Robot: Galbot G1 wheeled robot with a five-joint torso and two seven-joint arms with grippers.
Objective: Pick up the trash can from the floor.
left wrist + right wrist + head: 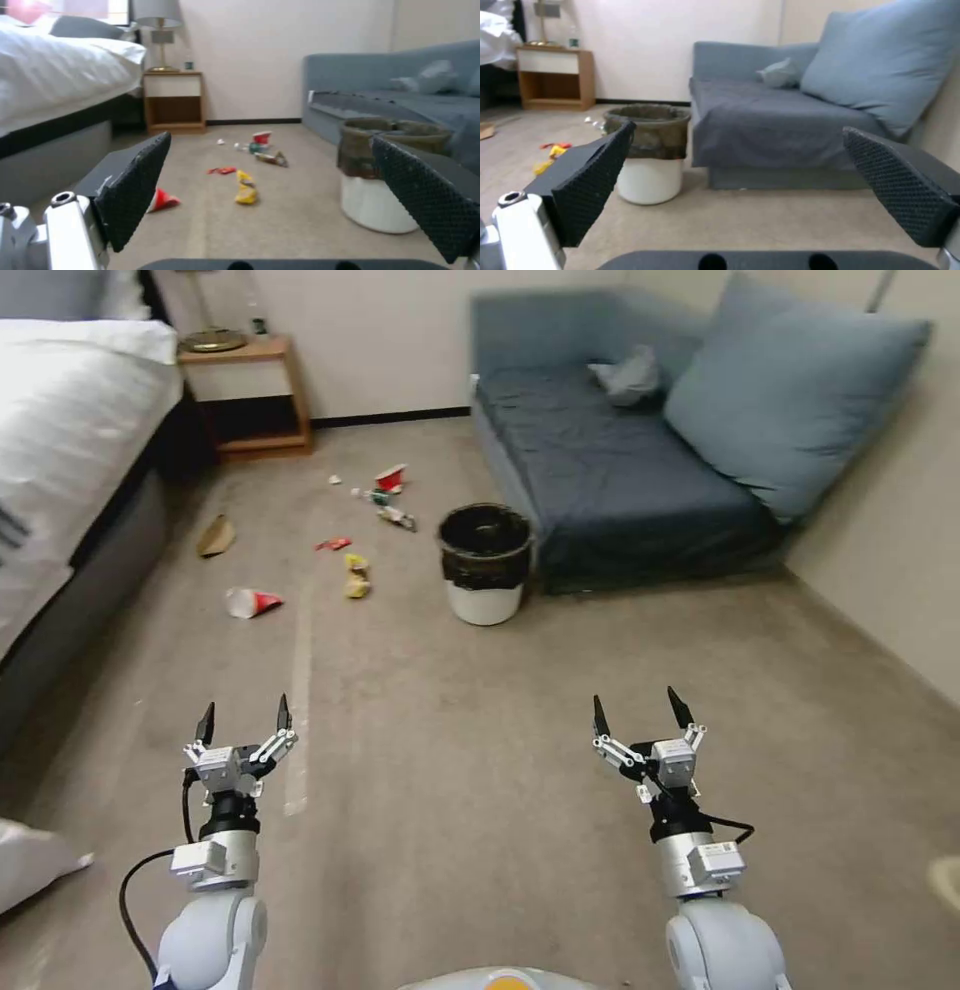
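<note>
The trash can [485, 564] is seen upright at 12 o'clock, well apart from both wide-open, empty grippers, left gripper [245, 718] and right gripper [640, 710]. Bare floor [450, 720] lies between; a sofa [610, 480] stands just beside the can at 3 o'clock.

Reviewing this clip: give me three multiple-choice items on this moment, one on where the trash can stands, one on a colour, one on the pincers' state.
1. The trash can stands:
A. beside the blue sofa's front corner
B. under the nightstand
C. on the bed

2. The bag liner over its rim is:
A. red
B. black
C. yellow

3. The left pincer and right pincer are:
A. both shut
B. one clamped on the can
C. both open, holding nothing

Answers: 1 A, the can sits on the floor against the sofa corner; 2 B, dark liner above the white body; 3 C, fingers spread, well short of the can.
</note>
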